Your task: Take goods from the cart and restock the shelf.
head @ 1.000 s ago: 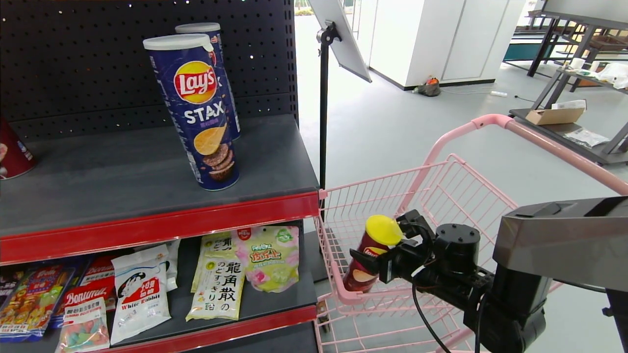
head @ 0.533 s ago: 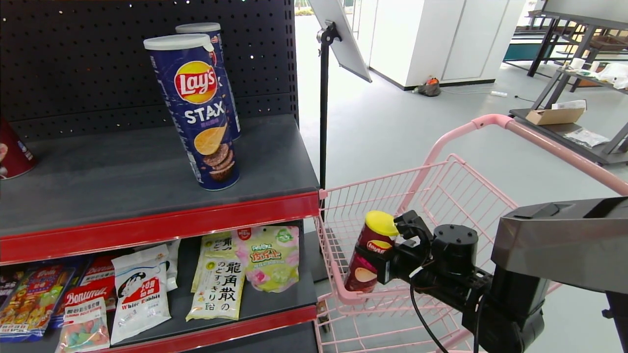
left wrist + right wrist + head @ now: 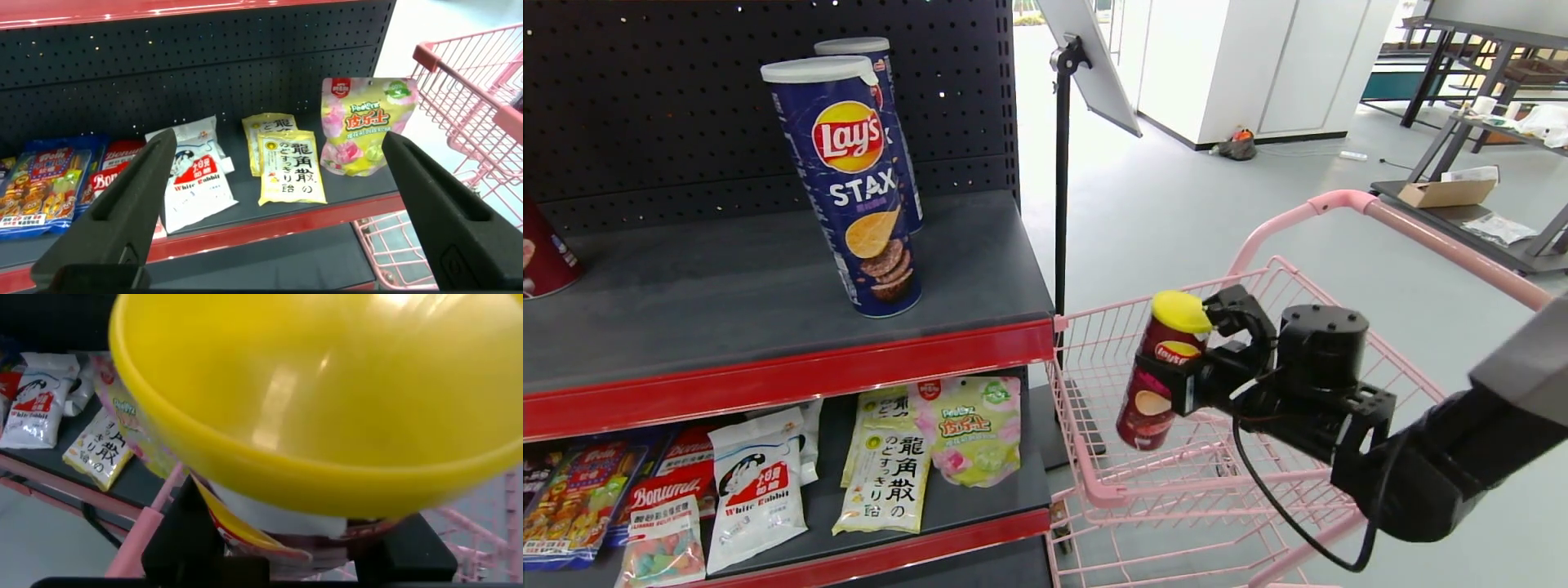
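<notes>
My right gripper (image 3: 1188,367) is shut on a dark red chip can (image 3: 1156,384) with a yellow lid (image 3: 1180,311), holding it tilted above the front corner of the pink cart (image 3: 1258,269). The same yellow lid (image 3: 327,400) looms close in the right wrist view, over the can's red body (image 3: 270,539). Two tall blue chip cans (image 3: 849,180) stand on the upper shelf (image 3: 727,286). My left gripper (image 3: 278,212) is open in front of the lower shelf (image 3: 270,224), where snack bags (image 3: 290,167) lie.
A red can (image 3: 543,253) sits at the upper shelf's left edge. Snack bags (image 3: 907,457) line the lower shelf. A black stand with a board (image 3: 1062,163) rises between shelf and cart. Tables stand at the far right (image 3: 1486,196). Open shelf room lies left of the blue cans.
My right gripper has lifted the red can up out of the cart basket and a little to the right. The shelf goods have stayed put.
</notes>
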Controlling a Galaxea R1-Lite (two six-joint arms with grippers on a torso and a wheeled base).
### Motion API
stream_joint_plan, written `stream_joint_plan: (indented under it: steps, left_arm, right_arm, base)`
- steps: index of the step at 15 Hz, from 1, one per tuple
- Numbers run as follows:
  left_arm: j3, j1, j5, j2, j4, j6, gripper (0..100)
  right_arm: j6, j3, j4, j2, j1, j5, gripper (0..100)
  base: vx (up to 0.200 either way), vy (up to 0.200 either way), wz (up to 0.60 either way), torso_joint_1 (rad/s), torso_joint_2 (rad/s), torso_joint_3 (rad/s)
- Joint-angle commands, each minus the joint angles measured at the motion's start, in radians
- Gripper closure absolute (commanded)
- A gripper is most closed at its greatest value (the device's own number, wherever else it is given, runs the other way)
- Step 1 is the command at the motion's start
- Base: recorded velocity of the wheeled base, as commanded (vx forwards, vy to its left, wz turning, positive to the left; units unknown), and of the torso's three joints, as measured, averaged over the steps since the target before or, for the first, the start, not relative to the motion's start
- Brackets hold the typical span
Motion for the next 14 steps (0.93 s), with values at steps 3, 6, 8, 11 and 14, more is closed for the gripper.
stream_joint_plan:
  steps: [3, 6, 8, 11, 14]
  left_arm:
    - [0.0, 0.0, 0.0, 0.001, 0.0, 0.0, 0]
    - [0.0, 0.0, 0.0, 0.001, 0.0, 0.0, 0]
    - [0.0, 0.0, -0.001, 0.001, 0.0, 0.0, 0]
    - [-0.002, 0.0, -0.017, 0.001, 0.001, 0.0, 0]
    - [-0.002, 0.0, -0.017, 0.001, 0.001, 0.001, 0]
  right_arm:
    - [-0.04, -0.105, 0.266, -0.321, -0.041, -0.07, 100]
    - [-0.043, -0.113, 0.703, -0.747, -0.044, -0.244, 100]
    - [-0.043, -0.062, 0.87, -0.945, -0.058, -0.243, 100]
    - [-0.038, 0.07, 0.998, -1.183, -0.196, -0.249, 100]
    - [-0.077, 0.093, 1.162, -1.284, -0.357, -0.237, 100]
  base:
    - [0.0, 0.0, 0.0, 0.0, 0.0, 0.0]
    - [0.0, 0.0, 0.0, 0.0, 0.0, 0.0]
    - [0.0, 0.0, 0.0, 0.0, 0.0, 0.0]
    - [0.0, 0.0, 0.0, 0.0, 0.0, 0.0]
    - [0.0, 0.0, 0.0, 0.0, 0.0, 0.0]
